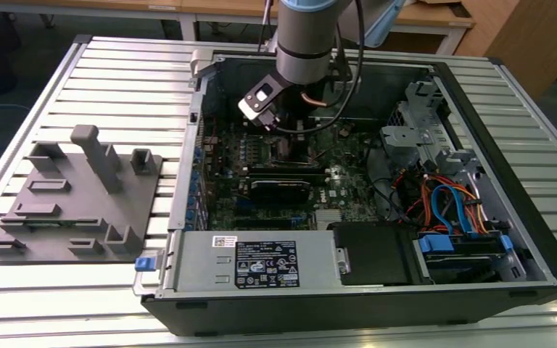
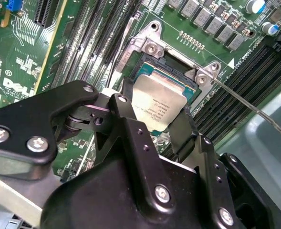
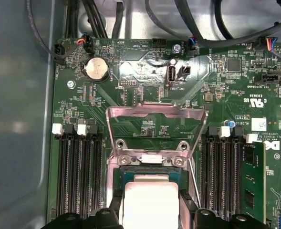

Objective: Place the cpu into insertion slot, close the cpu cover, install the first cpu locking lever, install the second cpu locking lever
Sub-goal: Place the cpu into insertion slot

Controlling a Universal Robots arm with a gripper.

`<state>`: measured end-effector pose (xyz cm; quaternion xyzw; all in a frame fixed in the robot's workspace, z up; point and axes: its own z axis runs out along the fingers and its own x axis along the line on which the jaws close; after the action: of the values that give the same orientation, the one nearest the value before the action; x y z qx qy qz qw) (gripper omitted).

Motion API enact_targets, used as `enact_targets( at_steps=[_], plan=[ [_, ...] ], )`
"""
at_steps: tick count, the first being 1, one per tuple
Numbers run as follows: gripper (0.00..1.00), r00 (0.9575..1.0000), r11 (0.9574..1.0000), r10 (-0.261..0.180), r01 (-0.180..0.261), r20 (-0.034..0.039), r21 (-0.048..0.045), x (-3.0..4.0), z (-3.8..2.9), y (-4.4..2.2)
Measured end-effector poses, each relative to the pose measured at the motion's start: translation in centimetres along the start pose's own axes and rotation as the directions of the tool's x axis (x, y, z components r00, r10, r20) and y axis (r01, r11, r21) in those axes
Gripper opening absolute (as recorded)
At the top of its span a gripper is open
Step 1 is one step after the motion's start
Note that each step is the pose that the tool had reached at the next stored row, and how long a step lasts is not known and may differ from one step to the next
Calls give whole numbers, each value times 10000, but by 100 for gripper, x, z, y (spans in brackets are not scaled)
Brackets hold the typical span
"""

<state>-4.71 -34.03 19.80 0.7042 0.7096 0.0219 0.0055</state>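
Note:
My gripper [image 1: 293, 134] reaches down into the open computer case, over the green motherboard [image 1: 259, 156]. In the second wrist view the gripper [image 2: 157, 112] is shut on the cpu [image 2: 160, 101], a silver-topped square chip with a black finger on each of two opposite sides. The chip sits at or just over the insertion slot [image 2: 155, 63], whose dark recess and silver rim show beyond it. In the first wrist view the cpu [image 3: 150, 200] is bright between the fingers [image 3: 112, 214]. The cpu cover [image 3: 154, 111] stands swung open past the slot [image 3: 127, 177]. A thin locking lever [image 2: 247, 106] sticks out sideways, released.
Long black memory slots [image 3: 78, 171] flank the socket on both sides, and one holds a green module [image 3: 252, 181]. A power supply [image 1: 259, 264], a drive cage with orange and blue cables [image 1: 452, 210] and case walls surround the board. A grey parts fixture [image 1: 75, 196] lies at the exterior view's left.

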Motion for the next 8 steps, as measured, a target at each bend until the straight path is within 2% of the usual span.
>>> enact_targets(
  at_steps=[8],
  plan=[
    [54, 10000, 10000, 55, -55, 3, -1, 10, 34, -2]
  ],
)
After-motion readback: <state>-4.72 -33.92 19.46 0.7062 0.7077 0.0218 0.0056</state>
